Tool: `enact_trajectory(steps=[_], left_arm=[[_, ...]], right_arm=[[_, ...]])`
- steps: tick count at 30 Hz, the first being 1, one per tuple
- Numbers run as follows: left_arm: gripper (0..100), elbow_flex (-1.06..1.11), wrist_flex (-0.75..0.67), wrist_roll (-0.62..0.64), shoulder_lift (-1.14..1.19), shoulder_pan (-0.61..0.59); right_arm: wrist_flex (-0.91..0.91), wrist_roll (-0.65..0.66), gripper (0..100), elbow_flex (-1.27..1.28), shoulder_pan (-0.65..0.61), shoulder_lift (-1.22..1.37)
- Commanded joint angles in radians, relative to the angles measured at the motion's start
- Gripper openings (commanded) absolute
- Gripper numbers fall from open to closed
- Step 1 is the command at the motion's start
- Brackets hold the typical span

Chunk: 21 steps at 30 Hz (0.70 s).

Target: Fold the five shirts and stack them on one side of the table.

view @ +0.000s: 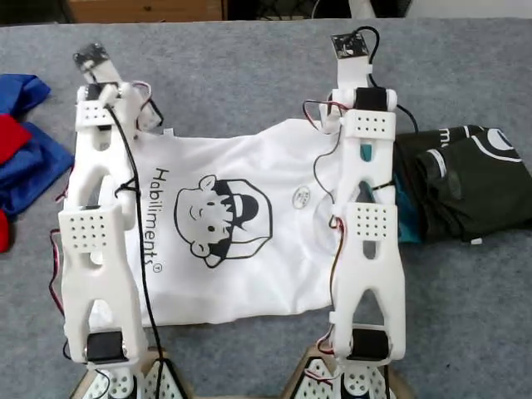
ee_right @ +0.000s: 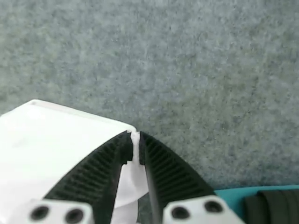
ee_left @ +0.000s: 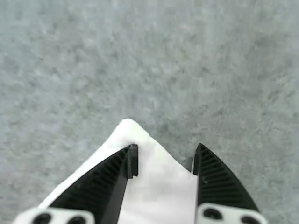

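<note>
A white shirt with a cartoon face lies spread flat on the grey table, between the two arms. My left gripper stands open over one far corner of the white shirt; the cloth lies between its black fingers, which are well apart. My right gripper is shut on the edge of the white shirt at the other far corner. From above, both arms stretch along the shirt's sides, and the grippers sit near its far edge.
A pile of dark folded shirts lies right of the right arm, with a teal one beneath. Blue and red shirts are heaped at the left edge. Bare grey table stretches beyond the white shirt.
</note>
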Motion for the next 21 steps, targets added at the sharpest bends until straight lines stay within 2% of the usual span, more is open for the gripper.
enact_trajectory(steps=[1, 5, 17, 21], left_arm=[[21, -0.084, 0.000, 0.017, -0.003, -0.047], [21, -0.093, 0.014, 0.014, 0.014, -0.084], [21, -0.096, -0.005, -0.005, 0.032, -0.076], [15, -0.096, -0.017, -0.006, 0.034, -0.076]], right_arm=[[-0.003, 0.009, 1.1, -0.038, -0.005, -0.016], [-0.003, 0.009, 1.1, -0.039, -0.005, -0.016], [-0.003, 0.009, 1.1, -0.038, -0.005, -0.016], [-0.003, 0.009, 1.1, -0.038, -0.005, -0.016]])
